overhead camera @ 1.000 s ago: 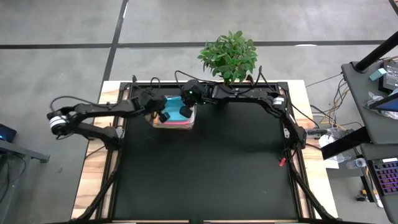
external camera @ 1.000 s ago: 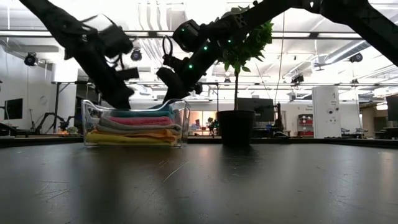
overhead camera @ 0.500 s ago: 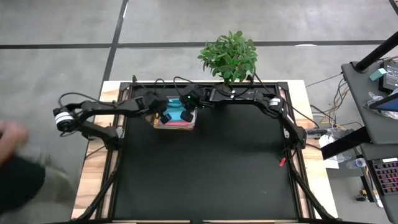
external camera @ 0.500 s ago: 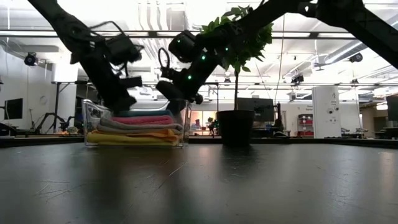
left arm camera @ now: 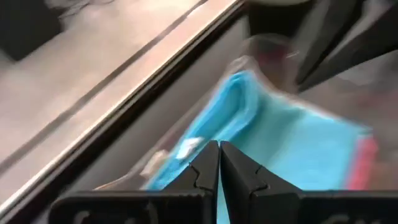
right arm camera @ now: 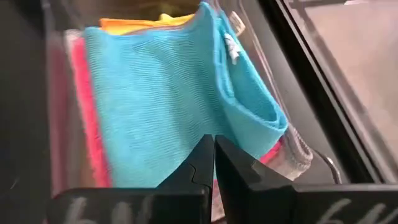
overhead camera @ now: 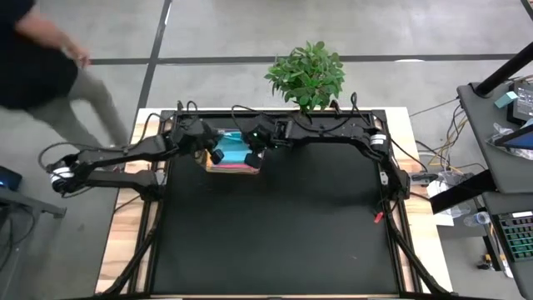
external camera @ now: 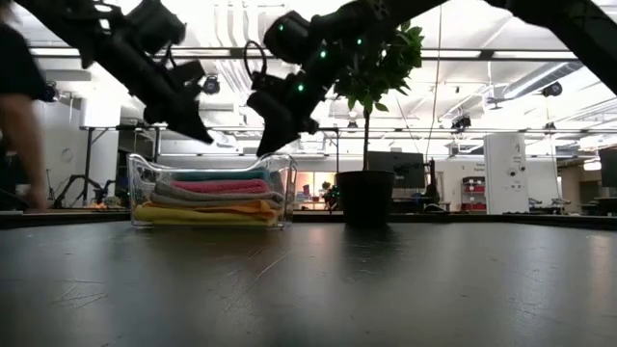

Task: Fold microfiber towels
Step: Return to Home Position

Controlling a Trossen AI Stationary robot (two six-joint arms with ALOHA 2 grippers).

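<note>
A clear plastic box stands at the table's far edge, left of centre. In it the microfiber towels lie folded in a stack. The teal one is on top, then pink, grey, orange and yellow. My left gripper hangs shut just above the box's left half, pointing down at a slant. My right gripper hangs shut above the right half, near the rim. In the left wrist view the shut fingers stand over the teal towel. Neither gripper touches the towels.
A potted plant stands at the table's far edge, right of the box, its dark pot showing in the low view. A person walks on the floor beyond the far left corner. The black table top stretches toward the near edge.
My left gripper has risen from the stack's top to above the box rim, still shut. My right gripper has lifted slightly and drawn a little back, still shut. The towels have stayed in place. A person has walked along the table's left side.
</note>
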